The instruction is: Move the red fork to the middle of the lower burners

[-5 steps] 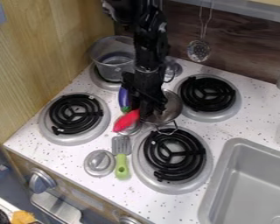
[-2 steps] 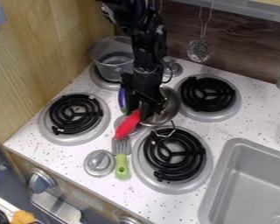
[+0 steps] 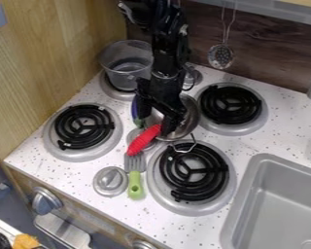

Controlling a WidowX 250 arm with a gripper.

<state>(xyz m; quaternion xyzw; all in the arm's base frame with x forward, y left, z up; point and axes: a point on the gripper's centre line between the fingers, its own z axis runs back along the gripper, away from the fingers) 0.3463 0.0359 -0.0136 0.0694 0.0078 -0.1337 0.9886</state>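
The black gripper (image 3: 158, 119) hangs over the centre of the stove, its fingers apart, one at the left and one at the right. The red fork's handle (image 3: 143, 140) slants down to the left from below the right finger; its other end is hidden behind the gripper. The red handle lies over a small silver knob and ends just above the grey head of a green-handled utensil (image 3: 134, 185). The lower burners are the left one (image 3: 84, 127) and the right one (image 3: 194, 171).
A metal pan (image 3: 184, 116) with a wire handle sits right beside the gripper, and a purple item (image 3: 135, 108) lies to its left. A clear pot (image 3: 126, 63) stands on the back left burner. A silver knob (image 3: 111, 181) is near the front edge; the sink (image 3: 268, 209) is at the lower right.
The gripper is in about the same place. The red handle has moved a little down and right, turned steeper, and come closer to the green-handled utensil. The pan has shifted slightly.
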